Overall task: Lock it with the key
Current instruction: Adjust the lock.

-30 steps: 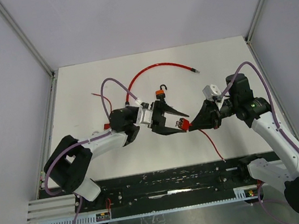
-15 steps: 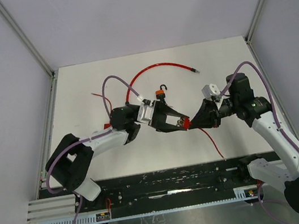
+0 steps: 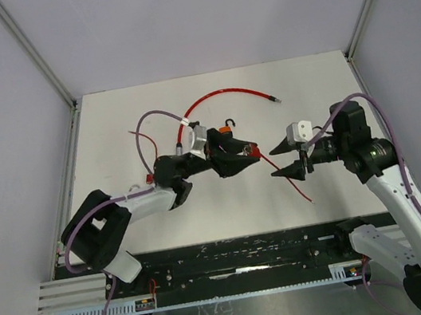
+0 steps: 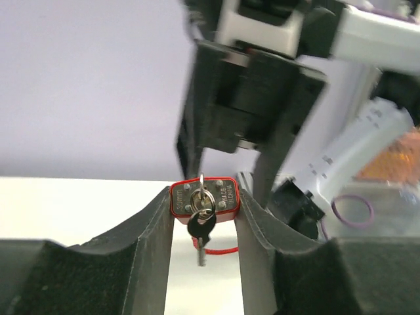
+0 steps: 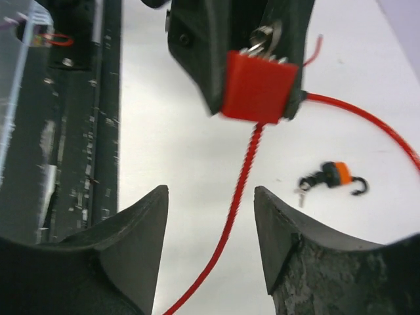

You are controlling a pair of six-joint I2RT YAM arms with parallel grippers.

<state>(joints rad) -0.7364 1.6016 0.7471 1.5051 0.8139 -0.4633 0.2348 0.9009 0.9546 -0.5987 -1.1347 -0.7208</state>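
Your left end effector (image 3: 249, 154) is clamped on the red padlock (image 4: 204, 197), raised over the worktop's (image 3: 208, 93) middle. Its key (image 4: 201, 226) hangs on the face turned leftward, away from your right end effector (image 5: 210, 203), which stands wide open, apart, toward the right edge.

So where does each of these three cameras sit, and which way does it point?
Top camera: fixed above and behind the arms, looking down on the white table; both arms show, bases at the bottom.
Left wrist camera: on the left arm, looking out along the left pincer, shut on the red padlock with a key hanging.
Right wrist camera: on the right arm, looking past the open right pincer toward the table.
Shared: both wrist views show that padlock, from opposite sides.
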